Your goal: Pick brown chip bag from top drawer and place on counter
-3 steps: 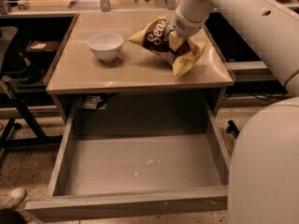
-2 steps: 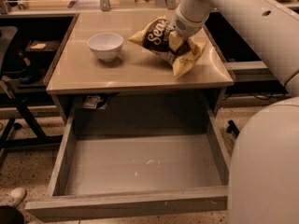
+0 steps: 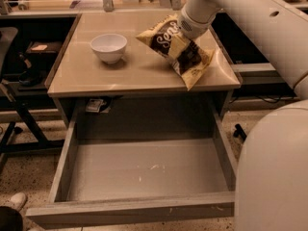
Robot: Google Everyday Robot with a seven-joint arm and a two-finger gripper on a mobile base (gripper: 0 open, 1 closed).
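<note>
The brown chip bag (image 3: 179, 51), dark brown and cream with white script, lies tilted on the right side of the beige counter (image 3: 130, 73). Its lower corner reaches the counter's front edge. My gripper (image 3: 188, 32) is at the bag's upper right part, at the end of the white arm that comes in from the upper right. The arm's wrist hides where the gripper meets the bag. The top drawer (image 3: 144, 170) stands pulled wide open below the counter, and its grey floor shows nothing on it.
A white bowl (image 3: 109, 47) stands on the counter left of the bag. The robot's white body (image 3: 274, 172) fills the lower right. A dark chair frame (image 3: 19, 114) stands at the left. Shelves with clutter run behind the counter.
</note>
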